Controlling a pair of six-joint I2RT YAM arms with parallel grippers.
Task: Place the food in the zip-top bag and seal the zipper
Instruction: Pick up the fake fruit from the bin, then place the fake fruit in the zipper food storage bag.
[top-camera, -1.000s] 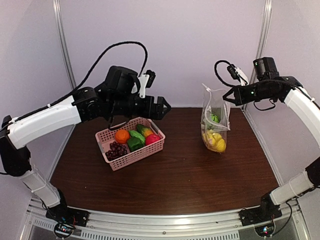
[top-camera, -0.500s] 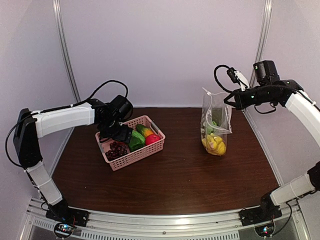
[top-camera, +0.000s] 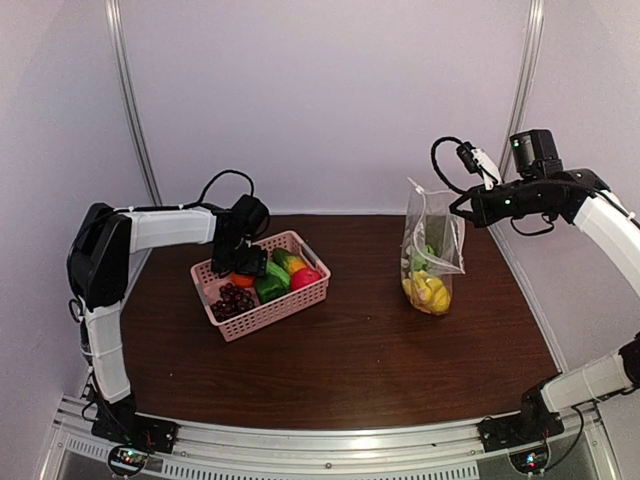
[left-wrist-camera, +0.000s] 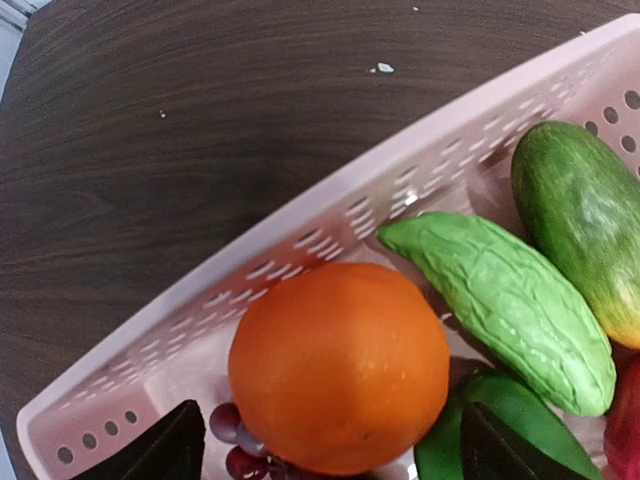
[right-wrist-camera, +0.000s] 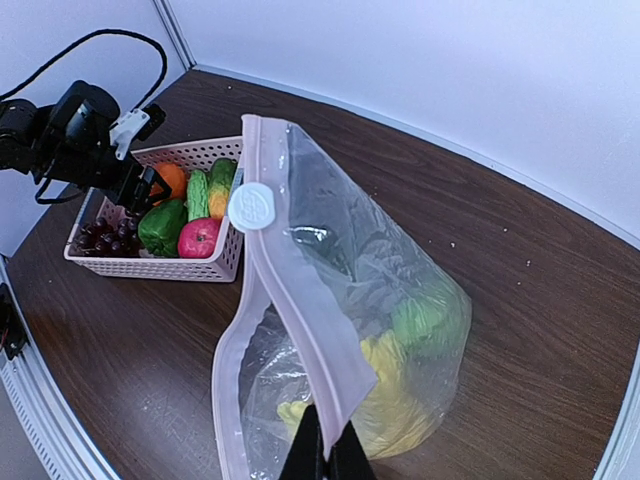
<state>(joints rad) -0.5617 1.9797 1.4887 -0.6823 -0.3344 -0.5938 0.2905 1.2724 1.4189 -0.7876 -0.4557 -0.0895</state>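
Note:
The zip-top bag (top-camera: 430, 250) stands upright on the table at the right, mouth open, with yellow food (top-camera: 430, 292) and a green piece (top-camera: 428, 258) inside. My right gripper (top-camera: 462, 203) is shut on the bag's zipper strip (right-wrist-camera: 300, 330), pinched between the fingertips (right-wrist-camera: 325, 450). The white slider (right-wrist-camera: 251, 206) sits at the far end of the strip. My left gripper (left-wrist-camera: 335, 455) is open inside the pink basket (top-camera: 275, 310), one finger on each side of the orange (left-wrist-camera: 340, 365), not closed on it. Grapes (top-camera: 232, 298), a green pepper (top-camera: 268, 288) and a red apple (top-camera: 305, 277) lie beside it.
In the left wrist view a bumpy light-green vegetable (left-wrist-camera: 500, 310) and a green-yellow fruit (left-wrist-camera: 585, 220) lie close to the orange, against the basket wall (left-wrist-camera: 300, 240). Dark wood table (top-camera: 360, 370) lies between basket and bag. White walls and metal posts enclose the back and sides.
The left arm has come down from above the basket into it, and its open gripper now straddles the orange. The right gripper still holds the bag up, barely shifted.

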